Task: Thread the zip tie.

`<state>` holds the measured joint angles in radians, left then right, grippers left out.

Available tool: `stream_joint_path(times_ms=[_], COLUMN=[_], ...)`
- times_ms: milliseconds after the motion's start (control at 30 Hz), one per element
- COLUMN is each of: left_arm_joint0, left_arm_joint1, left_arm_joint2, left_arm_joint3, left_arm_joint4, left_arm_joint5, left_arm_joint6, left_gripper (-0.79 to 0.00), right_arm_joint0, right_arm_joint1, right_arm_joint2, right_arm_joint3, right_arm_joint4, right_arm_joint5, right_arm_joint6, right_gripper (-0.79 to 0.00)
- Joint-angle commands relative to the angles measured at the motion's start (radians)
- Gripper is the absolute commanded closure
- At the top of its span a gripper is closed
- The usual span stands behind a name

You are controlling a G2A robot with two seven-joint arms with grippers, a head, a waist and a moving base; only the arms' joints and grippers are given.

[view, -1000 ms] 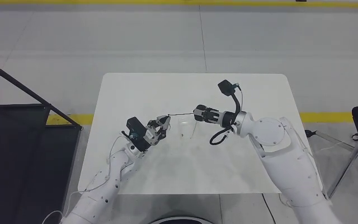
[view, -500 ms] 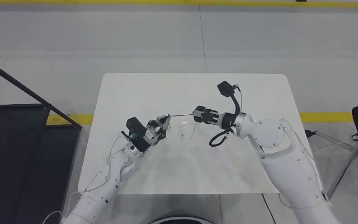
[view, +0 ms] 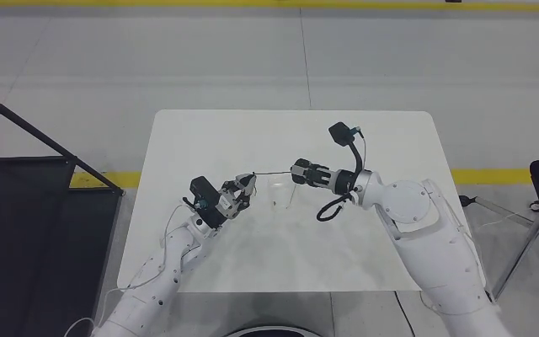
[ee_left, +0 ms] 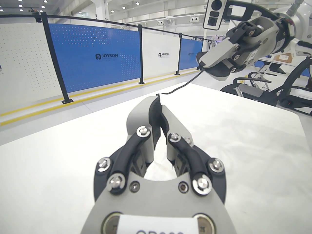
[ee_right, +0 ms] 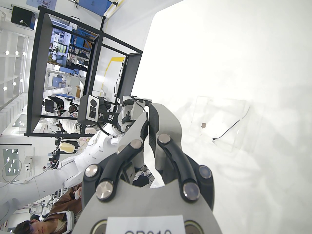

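tip of the thin black plastic zip tie (ee_left: 187,82), clamped in the right gripper (ee_left: 202,66), pointed at the left gripper (ee_left: 157,103), just beside its closed fingertips (seemingly pinching the head).

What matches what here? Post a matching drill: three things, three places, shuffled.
1. clear plastic tray
2. second black zip tie
3. thin black zip tie strip

A. pinched by the right gripper, tip near the shut left gripper
B. lying inside the tray
C. on the white table, below the gap between both grippers

Pairs: 1-C, 2-B, 3-A
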<state>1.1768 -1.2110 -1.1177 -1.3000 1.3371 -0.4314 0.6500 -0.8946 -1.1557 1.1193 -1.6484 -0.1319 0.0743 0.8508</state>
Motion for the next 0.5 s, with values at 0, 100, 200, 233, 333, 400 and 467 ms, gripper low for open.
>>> stream_joint_path(times_ms=[0, 100, 200, 233, 333, 400, 467], left_arm_joint0=[0.000, 0.000, 0.000, 0.000, 0.000, 0.000, 0.000], left_arm_joint1=[0.000, 0.000, 0.000, 0.000, 0.000, 0.000, 0.000], left_arm_joint2=[0.000, 0.000, 0.000, 0.000, 0.000, 0.000, 0.000], left_arm_joint3=[0.000, 0.000, 0.000, 0.000, 0.000, 0.000, 0.000], left_arm_joint4=[0.000, 0.000, 0.000, 0.000, 0.000, 0.000, 0.000], left_arm_joint5=[0.000, 0.000, 0.000, 0.000, 0.000, 0.000, 0.000], left_arm_joint6=[0.000, 0.000, 0.000, 0.000, 0.000, 0.000, 0.000], left_gripper=[0.000, 0.000, 0.000, 0.000, 0.000, 0.000, 0.000], right_arm_joint0=[0.000, 0.000, 0.000, 0.000, -0.017, -0.022, -0.024], right_arm_joint1=[0.000, 0.000, 0.000, 0.000, 0.000, 0.001, 0.002], right_arm_joint2=[0.000, 0.000, 0.000, 0.000, 0.000, 0.000, -0.001], right_arm_joint3=[0.000, 0.000, 0.000, 0.000, -0.008, -0.012, -0.016], right_arm_joint4=[0.000, 0.000, 0.000, 0.000, -0.002, -0.005, -0.009], right_arm_joint5=[0.000, 0.000, 0.000, 0.000, -0.006, -0.006, -0.006], right_arm_joint6=[0.000, 0.000, 0.000, 0.000, -0.020, -0.018, -0.015], right_gripper=[0.000, 0.000, 0.000, 0.000, 0.000, 0.000, 0.000])
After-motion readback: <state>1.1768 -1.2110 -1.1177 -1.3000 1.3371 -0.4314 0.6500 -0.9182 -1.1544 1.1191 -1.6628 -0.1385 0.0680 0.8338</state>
